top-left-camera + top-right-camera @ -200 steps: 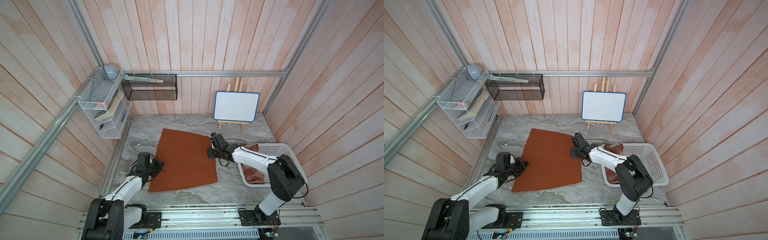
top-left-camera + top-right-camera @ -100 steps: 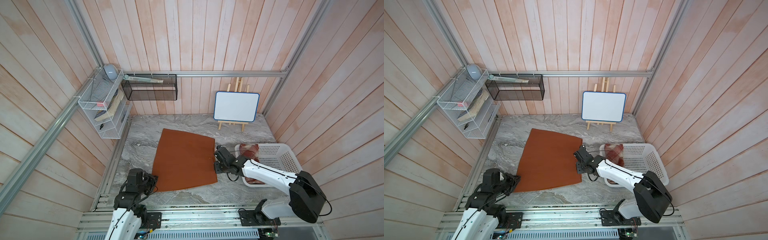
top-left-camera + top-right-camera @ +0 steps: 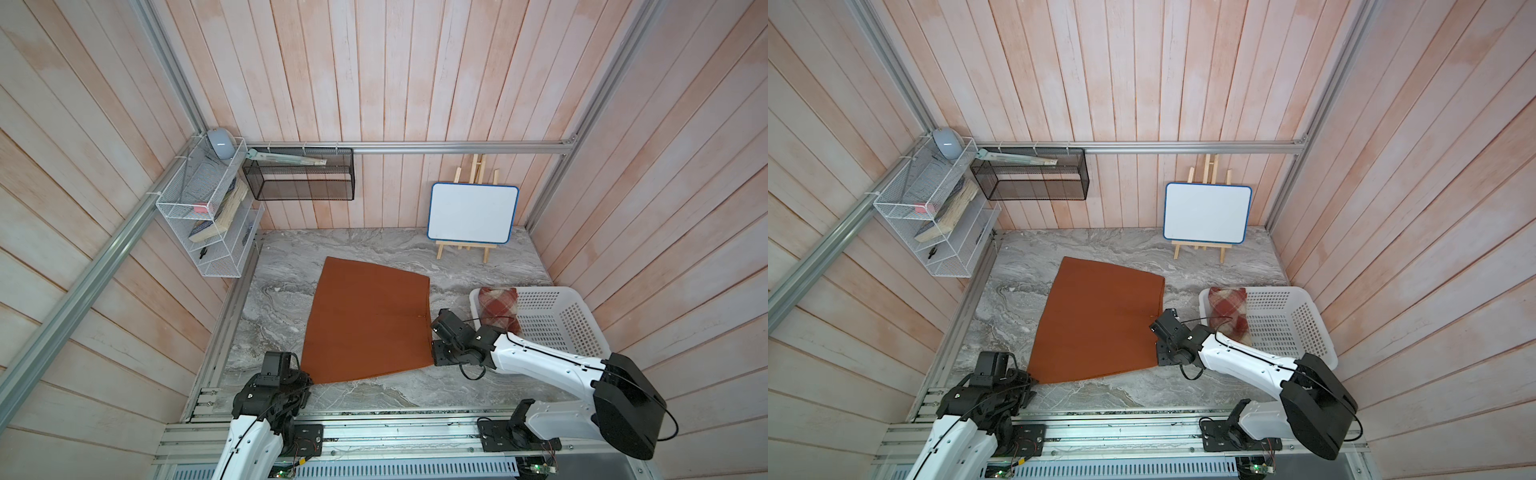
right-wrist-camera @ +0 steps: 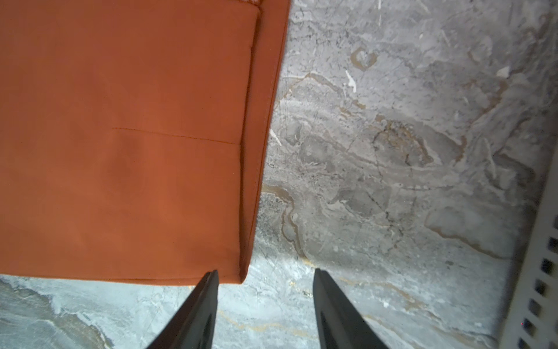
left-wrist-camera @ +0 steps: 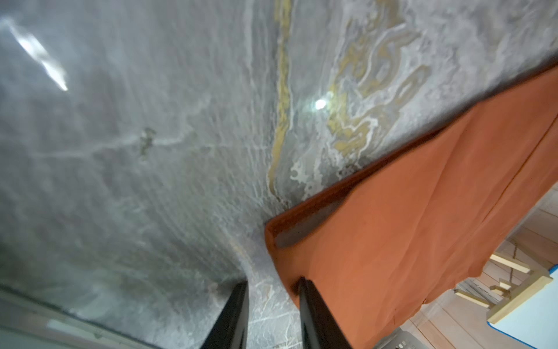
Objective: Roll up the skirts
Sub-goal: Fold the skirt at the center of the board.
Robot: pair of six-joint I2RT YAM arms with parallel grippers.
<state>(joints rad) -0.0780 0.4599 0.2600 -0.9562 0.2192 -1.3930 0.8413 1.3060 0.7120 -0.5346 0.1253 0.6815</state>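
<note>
Orange skirt [image 3: 368, 324] flat on tbl [image 3: 374, 249]; L tool [image 5: 272, 281], R tool [image 4: 265, 270] spread, empty.

Left tool [image 5: 271, 285] hung low near its base, jaws a little apart; right tool [image 4: 265, 272] stretched out on its arm, jaws spread wider.

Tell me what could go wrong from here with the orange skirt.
1. The left end effector and right end effector stand open, with corners of the orange skirt at their fingertips, ungripped; closing may miss or catch only one layer.
2. The skirt tapers and lies skewed, so a roll may cone.
3. The right arm may nudge the basket holding the plaid skirt.
</note>
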